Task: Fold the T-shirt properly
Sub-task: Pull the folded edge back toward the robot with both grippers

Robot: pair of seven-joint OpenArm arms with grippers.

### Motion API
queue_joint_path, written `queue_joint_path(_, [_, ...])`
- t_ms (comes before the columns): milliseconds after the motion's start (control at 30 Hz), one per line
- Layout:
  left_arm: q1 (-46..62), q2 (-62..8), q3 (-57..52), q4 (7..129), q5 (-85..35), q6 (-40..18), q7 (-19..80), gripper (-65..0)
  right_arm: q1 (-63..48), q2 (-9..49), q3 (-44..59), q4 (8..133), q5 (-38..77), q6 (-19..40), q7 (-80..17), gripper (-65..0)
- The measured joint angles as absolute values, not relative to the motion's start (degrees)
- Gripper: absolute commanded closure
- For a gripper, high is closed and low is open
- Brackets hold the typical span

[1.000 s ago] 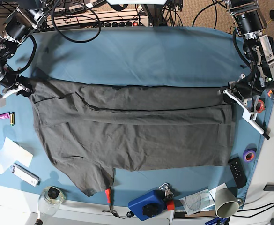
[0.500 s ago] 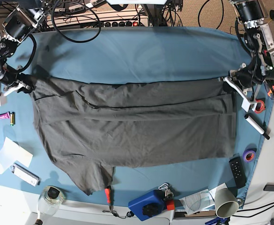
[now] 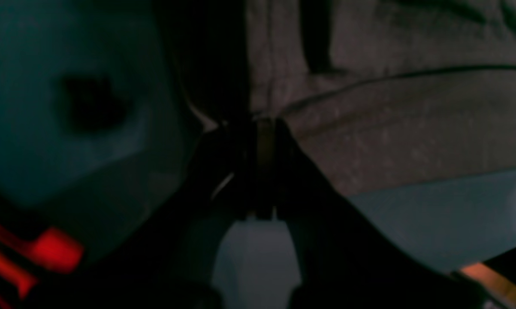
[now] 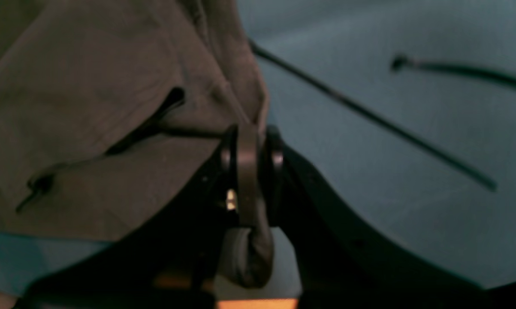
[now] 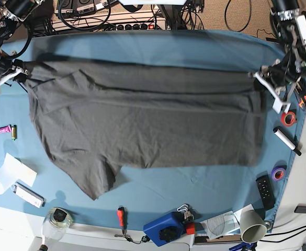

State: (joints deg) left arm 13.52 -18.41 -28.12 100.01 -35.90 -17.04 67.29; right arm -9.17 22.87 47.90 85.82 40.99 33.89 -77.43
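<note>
The T-shirt (image 5: 142, 120) is held stretched between the two end effectors, each clenched on one end of its far edge: the left end effector (image 5: 265, 78) is closed on the hem corner, the right end effector (image 5: 18, 70) on the shoulder end near the sleeve. The cloth is spread over the blue-covered counter (image 5: 158, 49) between them, with the free sleeve trailing towards the near edge, well away from both grips. The step in hand is judged to be a lift-and-carry of the gripped edge, preparatory to a lengthwise fold; an even, simultaneous travel of both end effectors is called for next, so that the edge is laid straight and no slack is gathered in the middle. From the base view the whole spread and the long creases are shown, but the grips are too small to be judged. That lack is made good by the wrist views: a bunched tuck of fabric (image 4: 247, 240) is seen pinched behind the right end effector (image 4: 249, 143), while only a thin edge is seen nipped at the left end effector (image 3: 264, 128), dimly and blurred.
</note>
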Motion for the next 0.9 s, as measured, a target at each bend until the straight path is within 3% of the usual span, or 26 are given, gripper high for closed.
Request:
queue_joint_path(233, [19.6, -18.4, -33.9, 103.5, -38.4, -18.8, 68.3, 0.0, -11.3, 22.8, 51.1, 85.8, 41.9, 33.9, -77.6, 0.0])
queue_joint_path(900, [24.8, -18.4, -34.1, 107.3, -39.5, -19.2, 69.6, 0.0, -15.7, 22.9, 51.7, 85.8, 43.4, 34.1, -77.6, 0.0])
